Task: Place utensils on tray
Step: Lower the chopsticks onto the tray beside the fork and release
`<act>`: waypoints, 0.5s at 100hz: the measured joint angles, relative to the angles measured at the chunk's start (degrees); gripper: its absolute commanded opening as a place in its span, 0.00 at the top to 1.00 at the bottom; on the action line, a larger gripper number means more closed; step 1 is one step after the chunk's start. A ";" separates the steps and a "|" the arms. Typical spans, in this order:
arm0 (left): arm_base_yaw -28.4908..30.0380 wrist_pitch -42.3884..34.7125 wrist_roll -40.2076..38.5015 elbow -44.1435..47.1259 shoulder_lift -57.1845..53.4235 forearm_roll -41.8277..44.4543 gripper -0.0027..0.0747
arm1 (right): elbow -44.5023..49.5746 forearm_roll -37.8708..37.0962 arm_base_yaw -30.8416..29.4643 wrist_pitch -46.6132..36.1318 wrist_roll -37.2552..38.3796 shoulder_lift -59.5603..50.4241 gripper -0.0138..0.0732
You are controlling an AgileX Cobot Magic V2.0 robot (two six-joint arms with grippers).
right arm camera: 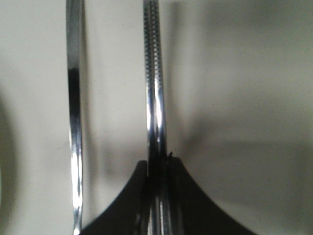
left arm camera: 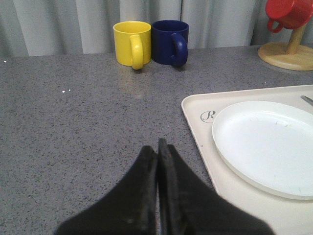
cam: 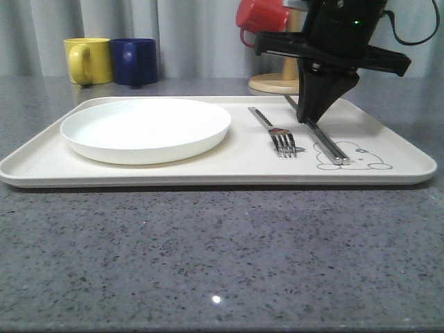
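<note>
The cream tray lies across the table with a rabbit drawing at its right end. A silver fork rests on it, tines toward the front. Right of the fork lies a long, straight bar-like utensil. My right gripper holds the middle of that piece. In the right wrist view the fingers are shut on the bar-like utensil, with the fork handle beside it on the tray. My left gripper is shut and holds nothing, over bare table beside the tray's left rim.
A round white plate takes up the tray's left half. A yellow mug and a blue mug stand at the back left. At the back right, a red mug hangs on a wooden stand.
</note>
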 measured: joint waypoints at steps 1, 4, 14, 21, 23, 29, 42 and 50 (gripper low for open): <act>0.00 0.00 0.00 0.00 0.00 0.00 0.99 | 0.00 0.00 0.00 0.00 0.00 0.16 0.84; 0.00 0.00 0.00 0.00 0.00 0.00 0.99 | 0.00 0.00 0.00 -0.12 0.00 0.41 0.80; 0.00 0.00 0.00 0.00 0.00 0.00 0.99 | 0.00 0.00 0.00 -0.12 0.05 1.07 0.65; 0.00 0.00 0.00 0.00 0.00 0.00 0.99 | 0.00 0.00 0.00 -0.12 0.05 1.07 0.53; 0.00 0.00 0.00 0.00 0.00 0.00 0.99 | 0.00 0.00 0.00 -0.21 0.05 1.07 0.50; 0.00 0.00 0.00 0.00 0.00 0.00 0.99 | 0.00 0.00 0.00 -0.25 0.05 1.07 0.44; 0.00 0.00 0.00 0.00 0.00 0.00 0.99 | 0.00 0.00 0.00 -0.48 0.15 0.95 0.41; 0.00 0.00 0.00 0.00 0.00 0.00 0.99 | 0.00 -0.61 0.00 -0.48 0.15 0.38 0.41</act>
